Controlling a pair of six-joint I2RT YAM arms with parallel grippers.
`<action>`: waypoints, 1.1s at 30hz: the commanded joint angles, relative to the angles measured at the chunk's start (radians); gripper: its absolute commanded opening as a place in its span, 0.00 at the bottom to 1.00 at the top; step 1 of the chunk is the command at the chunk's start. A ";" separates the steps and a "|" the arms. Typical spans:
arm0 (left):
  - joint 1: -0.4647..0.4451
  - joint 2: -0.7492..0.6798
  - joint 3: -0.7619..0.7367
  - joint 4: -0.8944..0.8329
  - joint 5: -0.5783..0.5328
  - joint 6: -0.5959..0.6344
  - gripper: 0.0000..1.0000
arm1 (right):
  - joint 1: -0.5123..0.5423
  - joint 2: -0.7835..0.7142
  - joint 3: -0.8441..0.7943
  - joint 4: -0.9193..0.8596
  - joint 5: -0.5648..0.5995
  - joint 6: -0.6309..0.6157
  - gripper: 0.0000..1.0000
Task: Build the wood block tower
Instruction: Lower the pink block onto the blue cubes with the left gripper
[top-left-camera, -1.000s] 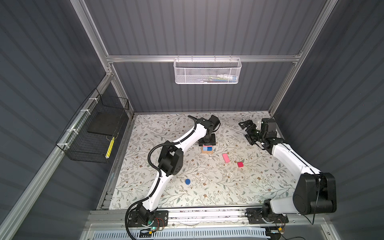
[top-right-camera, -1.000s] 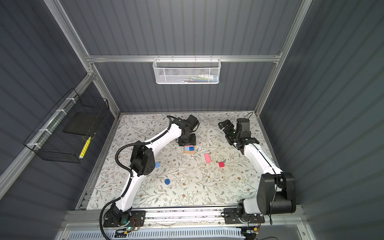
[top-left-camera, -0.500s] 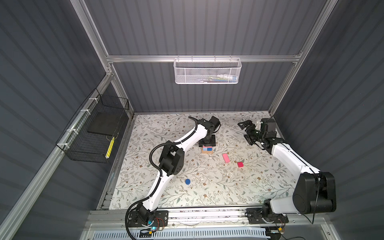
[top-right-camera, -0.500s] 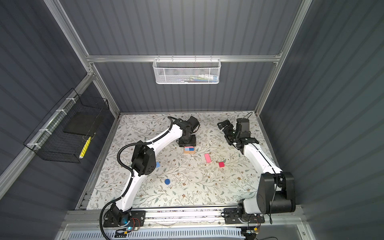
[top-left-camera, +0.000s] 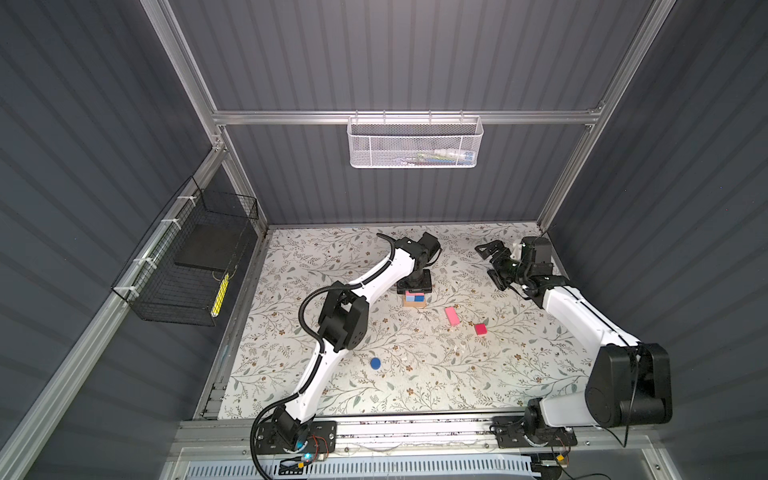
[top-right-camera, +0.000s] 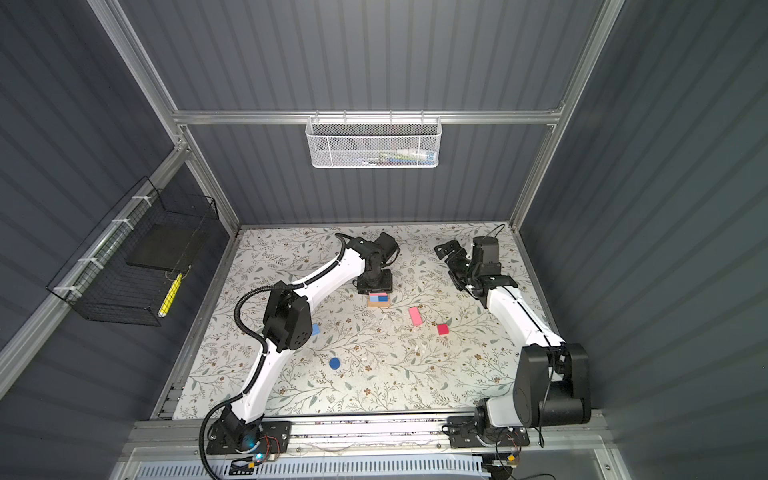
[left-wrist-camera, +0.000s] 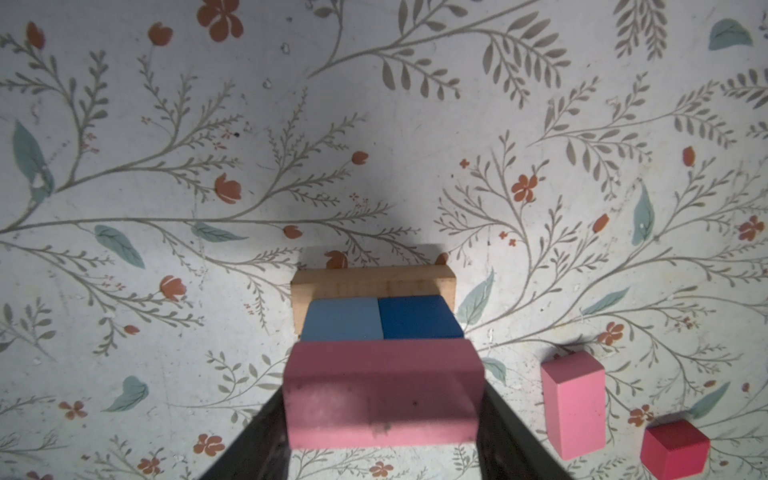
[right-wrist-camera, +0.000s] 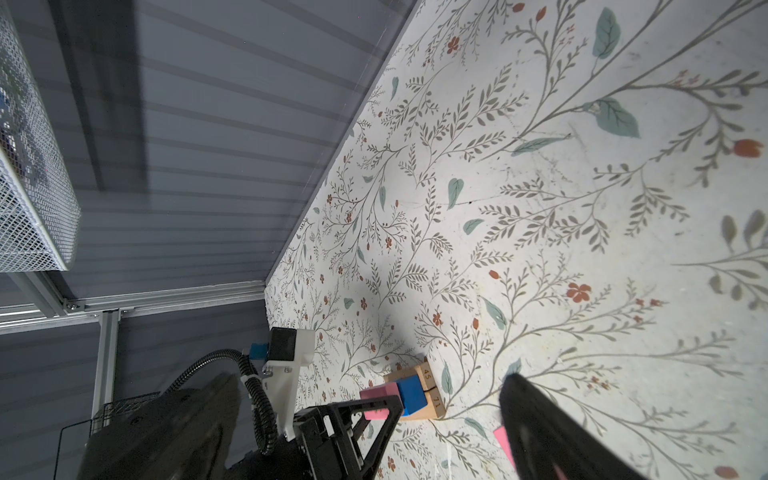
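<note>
Left gripper (left-wrist-camera: 382, 392) over the tower (top-left-camera: 414, 298), toward the back of the table (top-left-camera: 415, 374): its fingers (left-wrist-camera: 257, 449) flank the short ends of a pink oblong (left-wrist-camera: 382, 403) hard by the two blue cubes (left-wrist-camera: 340, 318) on the tan base (left-wrist-camera: 370, 280); pinched or freed, I cannot tell. Right gripper (top-left-camera: 494, 264) hangs spread wide, empty. The blocks (top-left-camera: 452, 316) look light, rigid and smooth-painted, so I would grip flat opposing faces squarely
</note>
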 joint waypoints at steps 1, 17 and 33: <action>-0.006 0.020 0.008 -0.013 -0.006 -0.015 0.68 | 0.001 0.010 -0.008 0.010 -0.007 -0.015 0.99; -0.006 0.008 0.005 -0.007 -0.006 -0.021 0.88 | -0.002 0.007 -0.011 0.010 -0.007 -0.015 0.99; -0.006 -0.018 -0.009 0.016 -0.004 -0.027 0.84 | -0.003 0.006 -0.015 0.010 -0.007 -0.016 0.99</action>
